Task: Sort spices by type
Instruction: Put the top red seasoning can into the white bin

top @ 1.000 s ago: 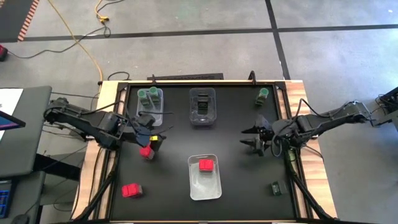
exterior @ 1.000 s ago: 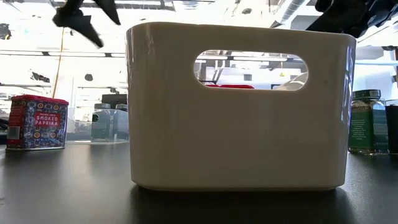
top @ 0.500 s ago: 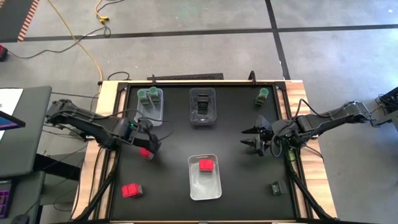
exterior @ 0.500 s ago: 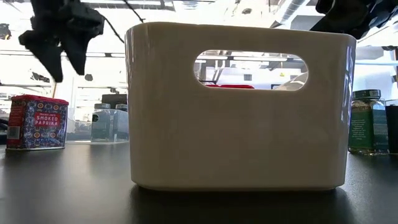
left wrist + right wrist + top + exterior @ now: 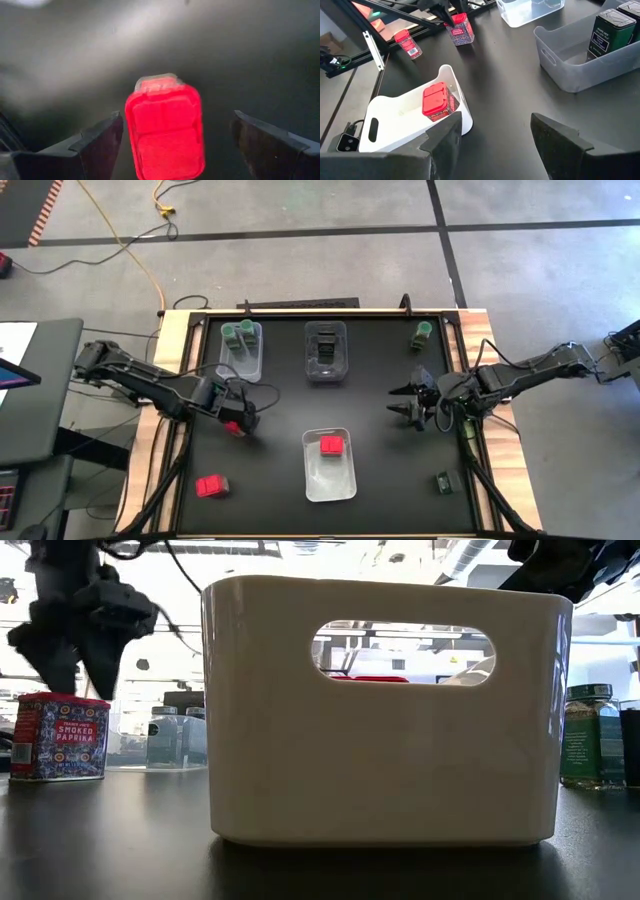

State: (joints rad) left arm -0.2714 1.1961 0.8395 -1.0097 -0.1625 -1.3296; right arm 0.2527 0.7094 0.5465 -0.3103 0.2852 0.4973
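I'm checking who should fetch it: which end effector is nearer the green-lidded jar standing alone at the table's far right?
Right. The right end effector hangs just in front of the lone jar; the left end effector is across the table, over a red packet.

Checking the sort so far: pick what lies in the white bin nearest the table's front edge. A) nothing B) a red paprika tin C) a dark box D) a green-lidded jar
B: a red paprika tin lies inside the white bin, seen too in the right wrist view.
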